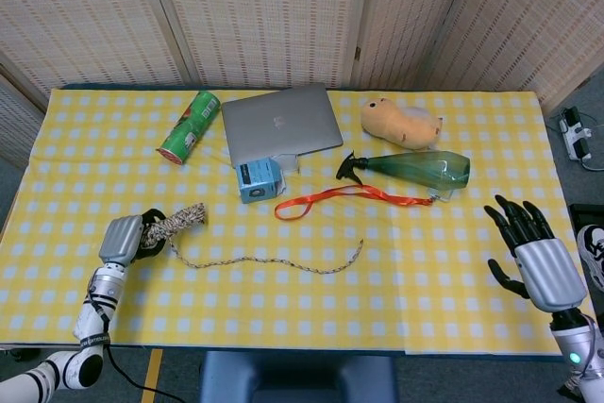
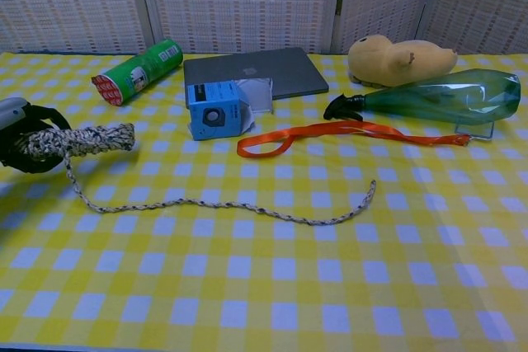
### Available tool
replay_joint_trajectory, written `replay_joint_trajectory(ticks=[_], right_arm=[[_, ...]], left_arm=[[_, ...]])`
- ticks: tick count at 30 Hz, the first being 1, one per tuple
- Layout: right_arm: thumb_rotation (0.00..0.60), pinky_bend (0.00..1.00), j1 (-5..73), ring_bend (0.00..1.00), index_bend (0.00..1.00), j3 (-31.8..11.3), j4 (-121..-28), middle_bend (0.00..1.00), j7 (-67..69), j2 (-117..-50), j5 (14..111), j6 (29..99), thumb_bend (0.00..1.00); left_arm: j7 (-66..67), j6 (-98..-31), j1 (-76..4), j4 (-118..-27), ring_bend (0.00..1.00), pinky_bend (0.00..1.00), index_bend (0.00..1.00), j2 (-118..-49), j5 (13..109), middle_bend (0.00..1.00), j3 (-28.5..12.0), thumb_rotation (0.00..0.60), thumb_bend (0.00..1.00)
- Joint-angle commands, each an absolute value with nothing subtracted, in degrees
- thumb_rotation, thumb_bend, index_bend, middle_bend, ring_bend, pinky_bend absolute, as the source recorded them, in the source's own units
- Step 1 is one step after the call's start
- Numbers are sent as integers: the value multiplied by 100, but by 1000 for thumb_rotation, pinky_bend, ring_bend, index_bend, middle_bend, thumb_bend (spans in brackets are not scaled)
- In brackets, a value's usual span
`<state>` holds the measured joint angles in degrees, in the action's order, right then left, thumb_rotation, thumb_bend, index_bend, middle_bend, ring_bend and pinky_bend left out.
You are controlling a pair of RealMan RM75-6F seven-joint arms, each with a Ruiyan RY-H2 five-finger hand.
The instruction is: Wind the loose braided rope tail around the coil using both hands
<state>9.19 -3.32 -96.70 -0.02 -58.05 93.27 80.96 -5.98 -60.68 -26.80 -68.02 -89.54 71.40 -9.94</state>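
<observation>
Left robot hand [image 1: 123,238] around coil [image 1: 179,221], beside blue box [image 1: 259,179]

A rough, speckled braided rope [image 2: 223,206] trails over a matt yellow-and-white checked tablecloth [image 2: 272,302]. Behind it lie a smooth grey metal laptop [image 1: 280,124], a glossy green translucent plastic spray bottle [image 2: 445,96], a flat orange woven strap [image 2: 346,131], a soft plush toy [image 2: 396,60] and a printed cardboard box [image 2: 214,109].
</observation>
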Motion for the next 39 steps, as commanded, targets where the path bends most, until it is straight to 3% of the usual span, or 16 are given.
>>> replay_joint_trajectory(ticks=[1, 7, 11, 26, 39], right_arm=[[600, 3, 1171, 89, 117, -285, -9810, 55, -51, -5748, 9518, 7771, 404], [600, 4, 1837, 114, 272, -209, -9825, 91, -65, -5935, 9791, 6827, 404], [600, 4, 2251, 116, 321, -221, -9711, 95, -155, -6199, 9779, 6240, 405], [600, 6, 3142, 124, 389, -226, -9145, 107, -595, -7015, 9469, 5094, 404], [600, 25, 3680, 138, 432, -325, -8244, 134, -870, -8098, 9164, 4714, 404]], left_arm=[[-904, -6246, -2651, -6935, 622, 759, 736, -8874, 7402, 653, -945, 600, 777], [-1072, -6321, -2674, -7329, 622, 759, 736, -8655, 7673, 653, -874, 600, 777], [-1154, -6342, -2685, -7493, 622, 759, 736, -8622, 7714, 654, -872, 600, 777], [-2307, -6270, -2699, -7471, 637, 763, 761, -8547, 7958, 673, -779, 600, 777], [-2439, -6359, -2717, -7456, 637, 763, 760, -8560, 8050, 674, -745, 600, 777]])
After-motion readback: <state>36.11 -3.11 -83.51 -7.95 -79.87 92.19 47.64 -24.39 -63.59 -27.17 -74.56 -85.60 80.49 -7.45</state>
